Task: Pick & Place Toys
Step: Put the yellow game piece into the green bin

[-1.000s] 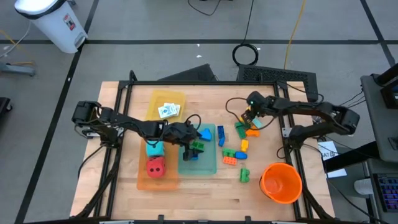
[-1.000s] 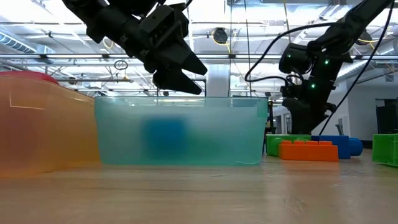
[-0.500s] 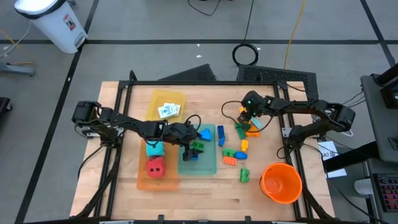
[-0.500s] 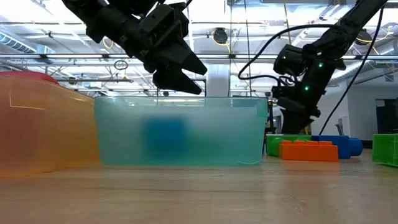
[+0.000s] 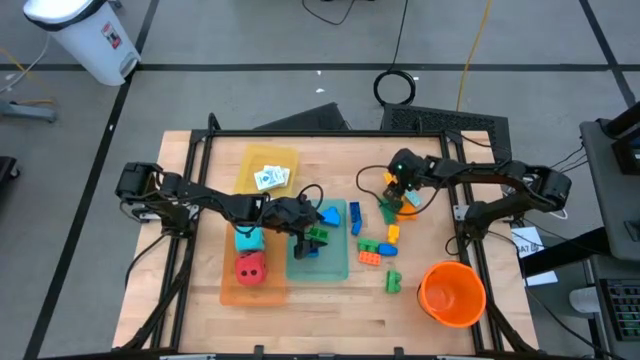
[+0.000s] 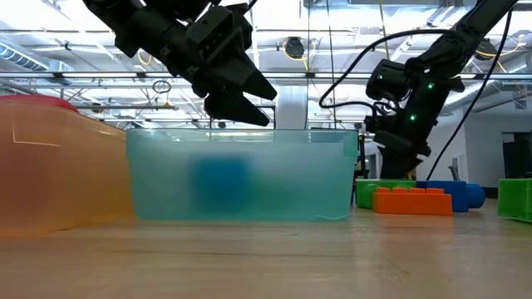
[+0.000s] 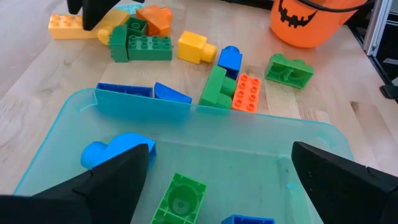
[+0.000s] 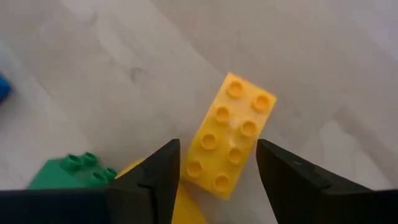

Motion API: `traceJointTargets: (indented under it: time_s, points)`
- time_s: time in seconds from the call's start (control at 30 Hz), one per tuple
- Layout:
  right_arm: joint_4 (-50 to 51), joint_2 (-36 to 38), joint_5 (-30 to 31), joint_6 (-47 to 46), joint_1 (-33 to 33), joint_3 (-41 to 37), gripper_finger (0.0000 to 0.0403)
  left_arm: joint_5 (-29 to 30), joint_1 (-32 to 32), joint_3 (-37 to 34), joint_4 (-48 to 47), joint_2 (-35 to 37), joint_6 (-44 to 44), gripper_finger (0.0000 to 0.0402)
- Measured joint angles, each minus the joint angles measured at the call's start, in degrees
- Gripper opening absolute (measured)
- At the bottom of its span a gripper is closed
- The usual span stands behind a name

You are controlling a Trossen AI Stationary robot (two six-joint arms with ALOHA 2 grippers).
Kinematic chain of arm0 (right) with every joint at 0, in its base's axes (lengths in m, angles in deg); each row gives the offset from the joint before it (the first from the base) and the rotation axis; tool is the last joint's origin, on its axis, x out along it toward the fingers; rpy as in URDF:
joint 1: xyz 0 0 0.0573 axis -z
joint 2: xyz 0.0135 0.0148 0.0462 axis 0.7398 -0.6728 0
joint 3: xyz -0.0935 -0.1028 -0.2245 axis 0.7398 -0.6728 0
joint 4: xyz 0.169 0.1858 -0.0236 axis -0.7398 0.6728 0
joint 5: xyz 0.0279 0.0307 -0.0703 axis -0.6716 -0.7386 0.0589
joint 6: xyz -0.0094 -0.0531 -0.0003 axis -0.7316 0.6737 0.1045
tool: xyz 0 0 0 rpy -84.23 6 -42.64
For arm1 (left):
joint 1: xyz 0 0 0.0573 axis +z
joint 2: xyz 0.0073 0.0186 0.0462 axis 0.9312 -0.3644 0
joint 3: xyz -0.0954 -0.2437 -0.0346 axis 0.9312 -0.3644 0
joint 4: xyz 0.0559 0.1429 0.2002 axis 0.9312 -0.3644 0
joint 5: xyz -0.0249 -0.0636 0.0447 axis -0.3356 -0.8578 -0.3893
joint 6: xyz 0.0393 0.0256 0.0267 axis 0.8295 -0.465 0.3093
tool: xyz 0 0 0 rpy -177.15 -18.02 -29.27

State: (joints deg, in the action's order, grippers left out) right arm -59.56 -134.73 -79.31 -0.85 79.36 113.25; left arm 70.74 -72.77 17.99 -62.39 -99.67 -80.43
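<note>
From above, the left tool [image 5: 303, 233] hangs over the teal tray [image 5: 335, 268] in the middle of the desk [image 5: 300, 315], spread wide and empty, with a blue brick [image 5: 329, 214] and a green brick [image 5: 317, 236] already lying in the tray; the right tool [image 5: 392, 193] sits low over the loose cluster of bricks beyond the tray, where a yellow brick [image 5: 392, 233], an orange brick [image 5: 369, 254] and another green brick [image 5: 393, 283] lie scattered near the orange bucket [image 5: 452, 293], while the teal die [image 5: 248, 240] and red die [image 5: 250, 267] rest in the orange tray [image 5: 232, 293] and white cards [image 5: 270, 178] lie in the yellow tray [image 5: 252, 160]. From desk height, the left tool [image 6: 249, 98] hovers just above the rim of the teal tray [image 6: 299, 174], and the right tool [image 6: 391, 158] reaches down behind an orange brick [image 6: 411, 200]. The left wrist view looks into the teal tray [image 7: 261, 134], its wide-set fingers [image 7: 99, 186] framing a blue brick [image 7: 115, 149] and a green brick [image 7: 180, 199]. The right wrist view shows its fingers [image 8: 155, 171] set partly apart, straddling one end of a yellow studded brick [image 8: 227, 134] that lies flat on the desk [image 8: 124, 56]; whether they touch it I cannot tell. This brick looks light, rigid and glossy, so it should not deform but may twist or slip; the surest hold seems across its two long flat sides near the middle, clear of the neighbouring green brick [image 8: 68, 171]
</note>
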Motion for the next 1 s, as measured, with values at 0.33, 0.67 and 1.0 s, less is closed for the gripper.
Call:
traceJointTargets:
  time_s: [0.33,0.67,1.0]
  points:
    - [-2.11,-4.25,1.22,1.62,0.00,-0.02,0.0203,0.02,0.00,0.00,0.02,0.00,-0.02,0.0399]
    - [-2.29,-4.26,0.95,4.73,0.00,0.00,0.0114,-0.25,-0.11,0.00,0.12,0.00,-0.02,0.0399]
    - [-1.52,0.60,1.49,10.64,-1.42,-0.04,0.0089,-0.28,-0.48,0.00,1.14,0.00,-2.16,0.0399]
